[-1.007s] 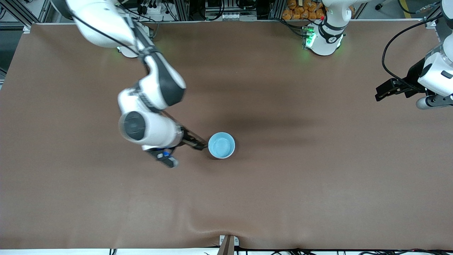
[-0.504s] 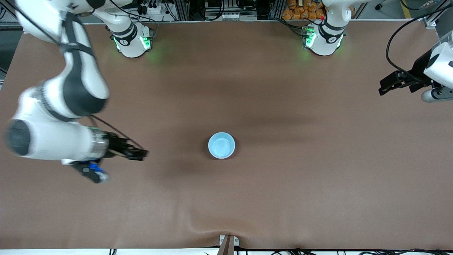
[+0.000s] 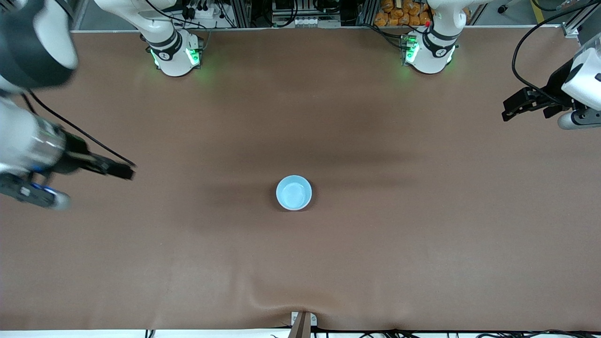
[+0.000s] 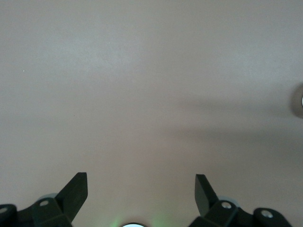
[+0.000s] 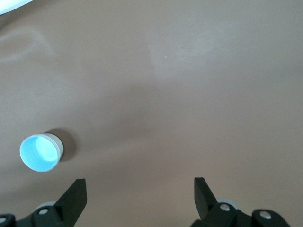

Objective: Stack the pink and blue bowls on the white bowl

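We see a light blue bowl sitting upright on the brown table cover, just below the centre of the front view. Its inside looks bare. In that view only the blue rim and hollow show, so we cannot tell there what it rests on. The right wrist view adds something: the same blue bowl appears at the lower left of that frame, tilted toward the camera, and a pale wall shows under the blue rim, so it seems to sit nested in another bowl. We cannot tell that lower bowl's colour for sure.

The right gripper is at the left edge of the front view, up in the air over the table cover near the right arm's end of the table, well apart from the bowl. In its own wrist view the right gripper has its fingers spread wide, with nothing between them.

The left gripper is at the upper right edge of the front view, over the left arm's end of the table. Its wrist view shows the left gripper with fingers also spread wide, over bare brown cover.
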Controlling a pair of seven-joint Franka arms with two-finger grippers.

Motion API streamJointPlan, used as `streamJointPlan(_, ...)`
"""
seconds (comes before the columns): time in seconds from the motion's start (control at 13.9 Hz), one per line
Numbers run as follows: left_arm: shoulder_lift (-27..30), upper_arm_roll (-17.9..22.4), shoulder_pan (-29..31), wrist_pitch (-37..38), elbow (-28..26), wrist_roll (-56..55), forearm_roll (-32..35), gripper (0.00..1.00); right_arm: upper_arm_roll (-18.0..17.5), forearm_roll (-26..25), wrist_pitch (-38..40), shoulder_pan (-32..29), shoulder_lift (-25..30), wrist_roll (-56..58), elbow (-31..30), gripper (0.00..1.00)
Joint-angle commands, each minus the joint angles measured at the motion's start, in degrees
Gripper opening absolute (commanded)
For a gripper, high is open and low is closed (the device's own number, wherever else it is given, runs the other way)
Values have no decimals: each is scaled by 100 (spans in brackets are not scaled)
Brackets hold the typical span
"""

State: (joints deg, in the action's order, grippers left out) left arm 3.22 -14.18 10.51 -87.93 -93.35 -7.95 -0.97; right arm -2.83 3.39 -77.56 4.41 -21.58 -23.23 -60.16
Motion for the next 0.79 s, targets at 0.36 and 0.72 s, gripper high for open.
streamJointPlan(0.36, 135, -41, 38, 109, 1, 118, -123, 100, -77, -242, -495, -265, 1733, 214, -2075, 100)
streamJointPlan(0.72, 135, -41, 47, 109, 1, 118, -123, 100, -103, -269, -716, -273, 2316, 327, -2870, 100)
